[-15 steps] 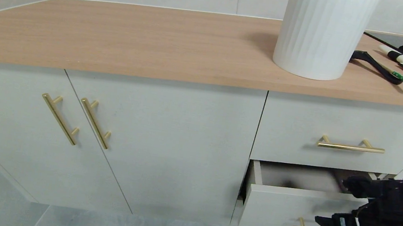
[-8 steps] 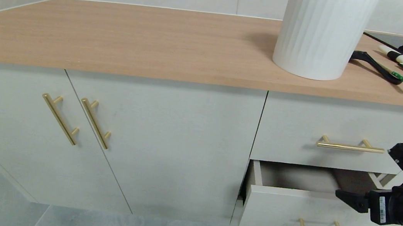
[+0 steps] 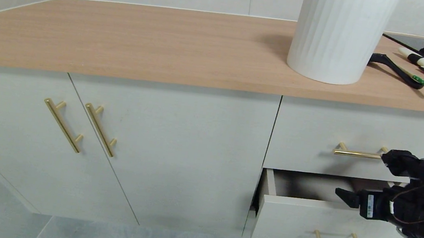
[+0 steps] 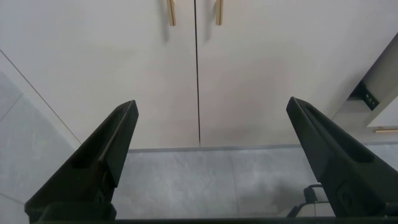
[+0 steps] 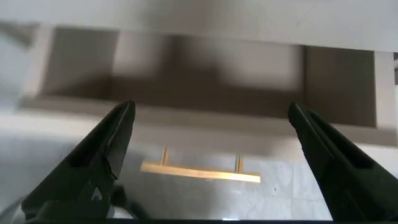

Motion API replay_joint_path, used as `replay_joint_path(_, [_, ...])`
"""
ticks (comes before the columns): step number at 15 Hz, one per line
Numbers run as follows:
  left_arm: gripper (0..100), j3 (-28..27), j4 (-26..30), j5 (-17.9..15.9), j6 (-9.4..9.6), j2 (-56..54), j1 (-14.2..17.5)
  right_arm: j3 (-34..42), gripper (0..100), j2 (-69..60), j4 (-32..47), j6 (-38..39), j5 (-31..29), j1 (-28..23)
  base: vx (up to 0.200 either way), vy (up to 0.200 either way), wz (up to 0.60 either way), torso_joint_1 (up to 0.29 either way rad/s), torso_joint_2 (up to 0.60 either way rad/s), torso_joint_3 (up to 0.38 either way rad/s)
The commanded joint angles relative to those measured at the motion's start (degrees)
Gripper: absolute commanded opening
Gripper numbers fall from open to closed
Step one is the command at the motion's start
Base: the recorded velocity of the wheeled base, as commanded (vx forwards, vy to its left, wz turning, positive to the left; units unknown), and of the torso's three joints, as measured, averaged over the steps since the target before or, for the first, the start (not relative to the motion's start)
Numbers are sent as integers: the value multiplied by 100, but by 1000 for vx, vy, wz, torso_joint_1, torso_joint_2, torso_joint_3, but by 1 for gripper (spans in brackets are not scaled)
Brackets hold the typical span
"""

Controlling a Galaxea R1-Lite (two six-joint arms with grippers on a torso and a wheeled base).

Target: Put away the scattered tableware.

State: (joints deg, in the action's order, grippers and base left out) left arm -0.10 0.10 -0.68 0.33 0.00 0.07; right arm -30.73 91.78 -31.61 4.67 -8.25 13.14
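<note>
**Inspector:** Head camera position?

**Surveyor:** Mounted high, facing forward and down. It takes in the counter (image 3: 124,38) and the cabinet fronts below it in a wide, mid-range look.

**Inspector:** Left wrist camera?

**Surveyor:** Set low and a little back, facing the double doors (image 4: 249,74) and the floor (image 4: 186,180) at their foot. It shares the door handles (image 4: 170,12) with the head camera.

**Inspector:** Right wrist camera?

**Surveyor:** Close in, looking from the front and above into the open drawer (image 5: 205,81). That drawer and the drawer handle (image 5: 199,171) also appear in the head view.
</note>
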Motion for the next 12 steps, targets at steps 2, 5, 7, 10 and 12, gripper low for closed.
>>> replay_joint_path(2, [100,1,-1,-2,2,9,1,85,100,578,-381,104,-71,4,0,0,0,0,0,0])
replay_joint_path(5, [100,1,-1,-2,2,9,1,146,100,674,-478,96,-71,4,0,0,0,0,0,0])
replay_joint_path(7, [100,1,-1,-2,2,9,1,173,100,683,-478,87,-62,4,0,0,0,0,0,0])
replay_joint_path(10, [100,1,-1,-2,2,9,1,252,100,622,-469,52,-71,4,0,0,0,0,0,0])
replay_joint_path(12, [100,1,-1,-2,2,9,1,270,100,507,-416,43,-62,4,0,0,0,0,0,0])
